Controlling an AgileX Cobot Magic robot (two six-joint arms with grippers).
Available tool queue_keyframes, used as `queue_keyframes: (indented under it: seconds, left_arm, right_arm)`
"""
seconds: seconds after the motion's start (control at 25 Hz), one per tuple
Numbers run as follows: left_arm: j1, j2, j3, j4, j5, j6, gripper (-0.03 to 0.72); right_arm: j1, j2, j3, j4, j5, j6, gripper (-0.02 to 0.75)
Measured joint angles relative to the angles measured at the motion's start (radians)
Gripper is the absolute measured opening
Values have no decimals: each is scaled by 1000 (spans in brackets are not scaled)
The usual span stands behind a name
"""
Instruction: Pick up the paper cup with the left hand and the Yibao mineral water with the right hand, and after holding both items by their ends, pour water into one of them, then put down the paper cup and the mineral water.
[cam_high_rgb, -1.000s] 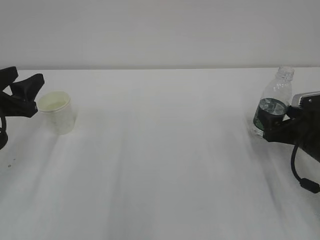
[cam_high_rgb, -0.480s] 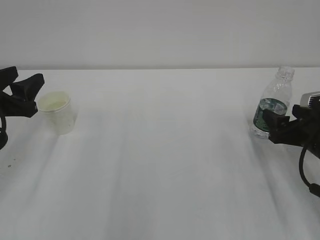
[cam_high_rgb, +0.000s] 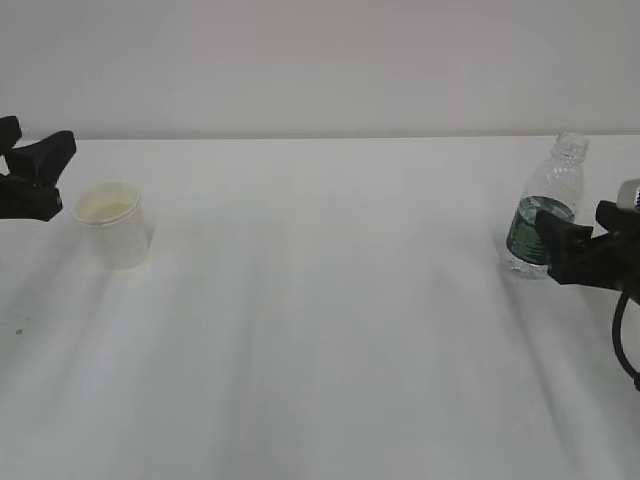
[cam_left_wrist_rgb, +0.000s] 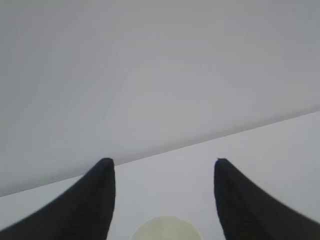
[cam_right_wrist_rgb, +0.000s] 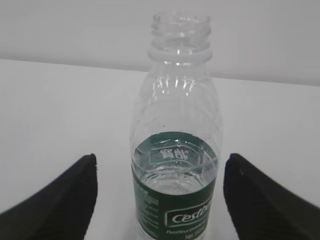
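The right hand (cam_right_wrist_rgb: 160, 197) has its fingers (cam_right_wrist_rgb: 60, 200) spread wide with the Yibao mineral water (cam_right_wrist_rgb: 175, 165) standing upright between them, untouched; the wrist view cuts off the bottle's base, and only here are the uncapped neck and the water level at the green label clear. The left hand (cam_left_wrist_rgb: 162, 200) also has its fingers (cam_left_wrist_rgb: 85, 205) open, holding nothing. Its wrist view catches only the rim of the paper cup (cam_high_rgb: 112, 222), while the exterior view shows the cup upright on the white surface (cam_high_rgb: 330, 320) at far left, beside the fingers, and the bottle at far right.

Paper cup (cam_high_rgb: 112, 226) and bottle (cam_high_rgb: 541, 213) stand upright, far apart.
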Motion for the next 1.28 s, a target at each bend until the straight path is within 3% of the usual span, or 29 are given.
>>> queue_keyframes:
  seconds: [0.52, 1.28]
  left_arm:
    - [0, -156, 1, -2, 133, 4, 456]
    - [0, -473, 8, -6, 347, 6, 456]
  right_arm:
    - [0, -144, 31, 0, 0, 13, 593]
    - [0, -405, 35, -5, 209, 35, 593]
